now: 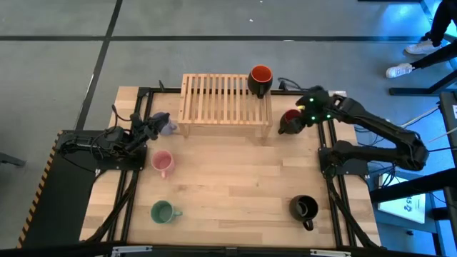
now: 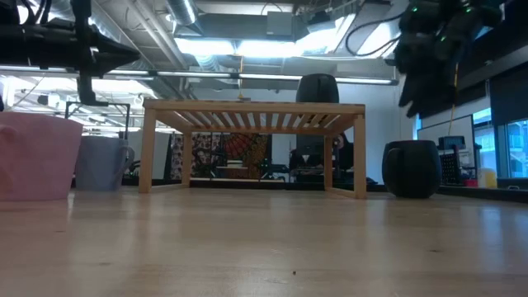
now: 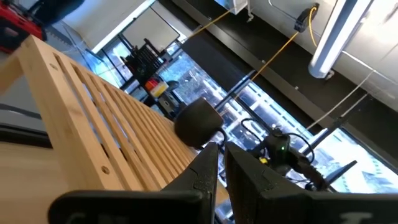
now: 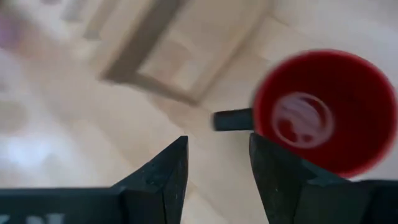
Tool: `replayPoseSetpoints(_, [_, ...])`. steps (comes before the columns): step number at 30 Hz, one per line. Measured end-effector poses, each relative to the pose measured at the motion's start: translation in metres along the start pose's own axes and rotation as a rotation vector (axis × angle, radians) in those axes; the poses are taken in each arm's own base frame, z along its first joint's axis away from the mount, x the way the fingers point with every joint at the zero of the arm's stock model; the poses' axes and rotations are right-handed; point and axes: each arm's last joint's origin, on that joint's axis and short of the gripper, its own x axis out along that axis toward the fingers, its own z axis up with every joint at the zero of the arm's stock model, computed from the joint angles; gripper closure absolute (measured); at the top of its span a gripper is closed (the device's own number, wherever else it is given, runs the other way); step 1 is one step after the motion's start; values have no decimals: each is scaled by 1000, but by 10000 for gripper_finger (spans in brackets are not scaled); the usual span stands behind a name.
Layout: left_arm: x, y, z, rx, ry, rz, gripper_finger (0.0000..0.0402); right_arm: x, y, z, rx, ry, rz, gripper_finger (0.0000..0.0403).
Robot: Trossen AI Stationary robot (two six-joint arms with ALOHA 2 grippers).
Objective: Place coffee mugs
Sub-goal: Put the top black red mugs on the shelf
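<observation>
**Red-lined mug waits under the right fingers**

Red glaze lines the dark mug (image 4: 326, 112) standing on the tabletop at the rack's right end, near the far right corner. The right gripper (image 4: 214, 174) hovers above it, fingers spread and empty; the mug sits off to one side of the gap, not between the fingers, with its handle pointing toward that gap. Ceramic like this is stiff, smooth and likely slippery, and would chip if dropped, so pinching the rim wall or the handle looks safest.

The orange-lined mug (image 1: 260, 78) already stands on the wooden rack (image 1: 225, 100) at its far right corner. The lavender mug (image 1: 166, 124), pink mug (image 1: 163, 162), green mug (image 1: 163, 211) and black mug (image 1: 304, 208) remain on the tabletop. The left gripper (image 3: 221, 168) waits near the lavender mug, fingers nearly pressed together, holding nothing.
</observation>
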Motion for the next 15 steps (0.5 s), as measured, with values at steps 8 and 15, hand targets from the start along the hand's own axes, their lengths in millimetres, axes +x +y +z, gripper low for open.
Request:
replayPoseSetpoints(8, [0, 0, 0, 20, -1, 2, 379, 36, -4, 10, 114, 73, -189, 244])
replayPoseSetpoints(15, [0, 0, 0, 19, 3, -4, 379, 56, -6, 20, 134, 47, -246, 244])
